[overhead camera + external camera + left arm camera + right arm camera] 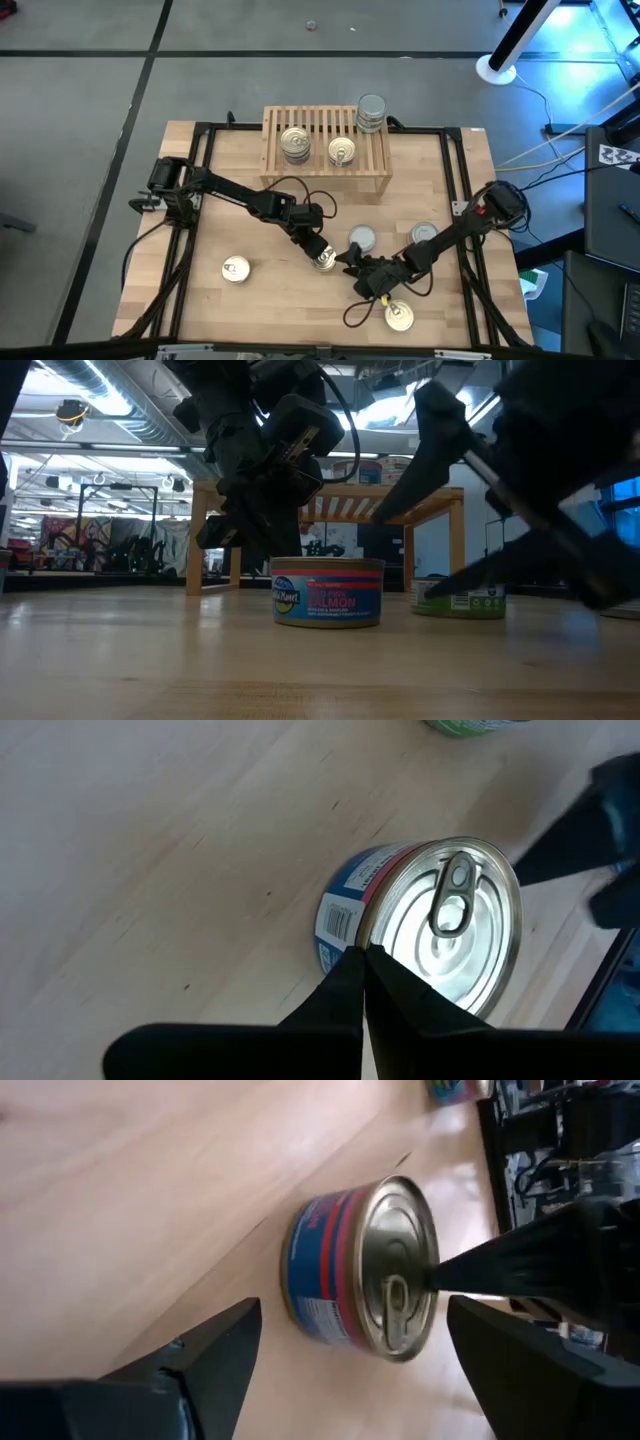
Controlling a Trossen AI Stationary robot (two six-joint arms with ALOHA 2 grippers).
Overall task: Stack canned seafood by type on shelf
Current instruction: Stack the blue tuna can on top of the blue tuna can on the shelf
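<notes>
A blue-and-red-labelled salmon can with a pull-tab lid stands upright on the table, mid-front. My left gripper is shut, its tips on the can's lid. My right gripper is open, slanting down from the table's right. Its two fingers stand to the right of the can, apart from it. The light-wood shelf at the far middle carries two gold-lidded cans and a silver-lidded stack at its far right corner. My left gripper sets its shut fingertips on the salmon can's lid at the rim, on the side toward the table's left. The fingers slant down from the left and above. The can stands upright with its base on the table.
Other cans stand on the table: a gold-lidded one at front left, another at front right under the right arm, and two silver-lidded ones just beyond the grippers. A green-labelled can shows behind the salmon can.
</notes>
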